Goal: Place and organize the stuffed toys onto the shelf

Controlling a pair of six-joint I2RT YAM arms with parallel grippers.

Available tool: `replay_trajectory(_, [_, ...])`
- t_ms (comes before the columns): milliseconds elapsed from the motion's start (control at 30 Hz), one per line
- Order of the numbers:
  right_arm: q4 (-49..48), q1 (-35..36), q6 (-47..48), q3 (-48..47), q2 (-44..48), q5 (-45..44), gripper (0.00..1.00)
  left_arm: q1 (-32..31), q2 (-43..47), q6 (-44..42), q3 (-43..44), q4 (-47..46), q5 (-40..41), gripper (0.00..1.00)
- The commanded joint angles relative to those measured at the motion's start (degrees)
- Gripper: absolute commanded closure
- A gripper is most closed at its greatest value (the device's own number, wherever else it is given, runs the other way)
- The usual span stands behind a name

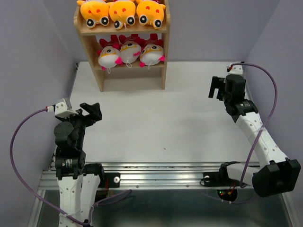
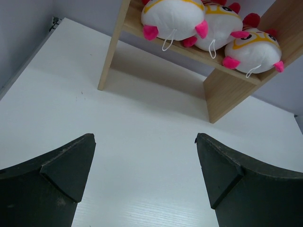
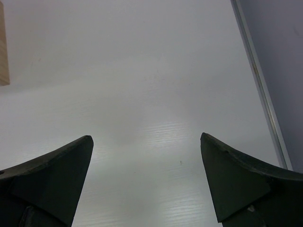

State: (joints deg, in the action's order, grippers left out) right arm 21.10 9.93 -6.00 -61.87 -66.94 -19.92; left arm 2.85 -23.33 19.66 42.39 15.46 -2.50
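The wooden shelf [image 1: 87, 52] stands at the back left of the table. Three orange-yellow stuffed toys [image 1: 123, 13] sit side by side on its top tier. Three white-faced toys with pink limbs [image 1: 129, 52] sit on the lower tier; they also show in the left wrist view [image 2: 215, 28], with the shelf's side panel [image 2: 227, 92]. My left gripper [image 1: 92, 112] is open and empty over the table's left side [image 2: 144, 139]. My right gripper [image 1: 217, 88] is open and empty at the right side, above bare table [image 3: 147, 139].
The white table [image 1: 161, 118] has a metal rail [image 1: 156, 176] along its near edge. Grey walls close in on the left, back and right. A purple cable [image 1: 265, 90] loops beside the right arm. The table's right edge strip [image 3: 258, 80] shows in the right wrist view.
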Motion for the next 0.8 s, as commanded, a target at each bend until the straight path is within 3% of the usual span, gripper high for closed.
replay_trajectory(0, [-1.85,-0.71,1.52,1.13,3.3,-2.49,0.0,0.14,-0.92,1.43,-0.99,-1.93,-0.22,0.01])
replay_trajectory(767, [-3.34,-1.23,0.46,4.47,5.32,-1.0,0.0,0.14,-2.77,1.43,-3.02,-3.42,0.57,0.01])
